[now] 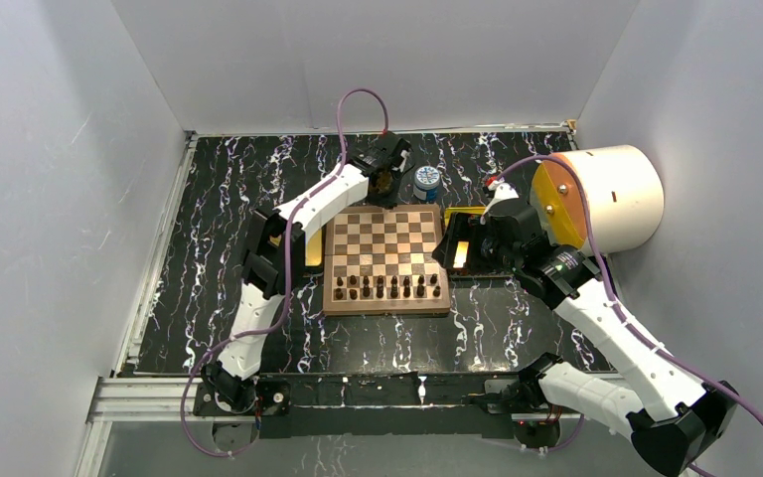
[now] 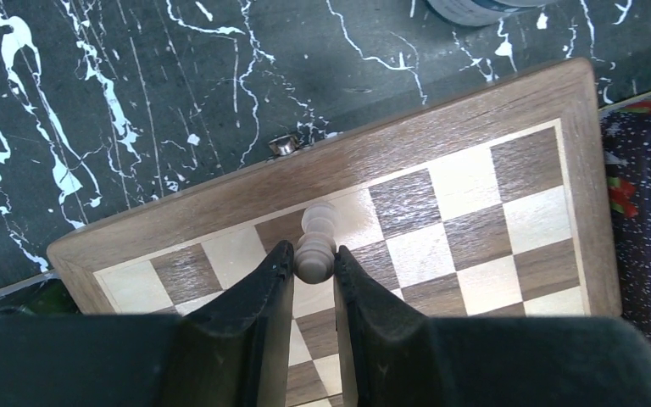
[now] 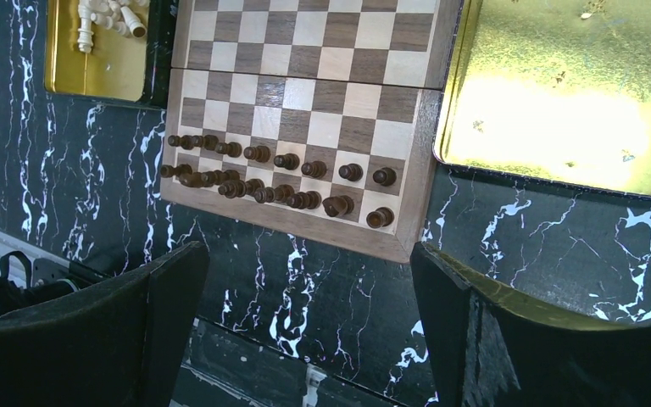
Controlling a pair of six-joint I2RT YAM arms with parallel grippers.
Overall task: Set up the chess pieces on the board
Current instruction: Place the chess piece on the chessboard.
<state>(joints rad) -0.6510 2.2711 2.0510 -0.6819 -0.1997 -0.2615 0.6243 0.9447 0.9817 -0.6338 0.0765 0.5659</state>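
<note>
The left arm stretches forward from its base to the far edge of the square wooden chessboard with tan and dark brown squares and a reddish-brown border [image 1: 386,260]. Its wrist is bent down over the back row. The left gripper [image 2: 314,264] pinches one pale cream turned chess piece [image 2: 317,240] between its two black fingers, holding it near its top. The piece stands over the far row of squares near the row's middle. Whether its foot touches the wood cannot be told.

The right arm is folded at the elbow by the near right corner, with its forearm rising toward the board's right side. The right gripper [image 3: 305,254] hangs above the right gold tray, just off the board's right edge. Its jaws are spread wide and hold nothing.

Two rows of dark brown pieces [image 3: 281,174] line the near edge, eight to a row from above. At one end they crowd together, so that count is not certain. Two shiny gold rectangular trays flank the board. The left gold tray [image 3: 93,72] holds a small heap of cream pieces [image 3: 106,17] too tangled to count, and the right gold tray [image 3: 559,93] lies against the opposite border. One small blue-and-white jar [image 1: 426,183] stands just beyond the far edge, and one large white cylinder with an orange face [image 1: 611,194] sits at the right wall.
</note>
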